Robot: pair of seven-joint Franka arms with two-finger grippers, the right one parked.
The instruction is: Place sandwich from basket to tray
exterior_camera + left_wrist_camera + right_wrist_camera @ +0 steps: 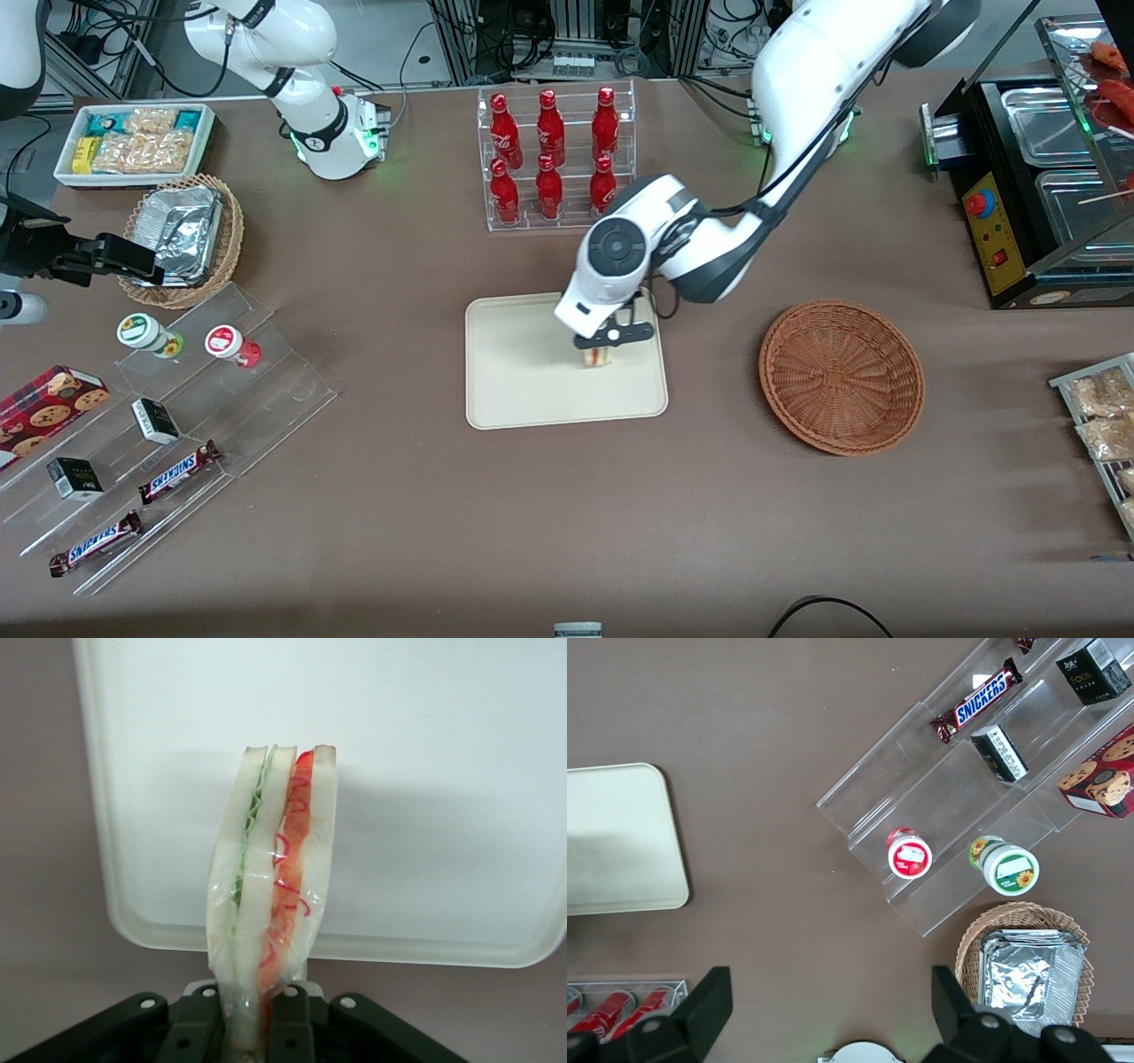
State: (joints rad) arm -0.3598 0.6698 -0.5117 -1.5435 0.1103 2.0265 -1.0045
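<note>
Gripper (603, 346) clenching the wrapped sandwich (273, 895) by its narrow end, cut edge outward, keeping layers together. Hovering with the tray (514, 372) directly below and the emptied basket (841, 376) well aside, apparently readying the set-down.

Sandwich's (270, 886) lower end hidden between the gripper (266, 1023) fingers; tray (496, 815) cropped at frame edges.

Front view looks steeply down on the whole worktop (567, 532); left wrist view sits close above the tray (443, 771), past the hand (257, 1028) gripping the sandwich (275, 886); right wrist view looks straight down, sharing the tray's edge (620, 833).
</note>
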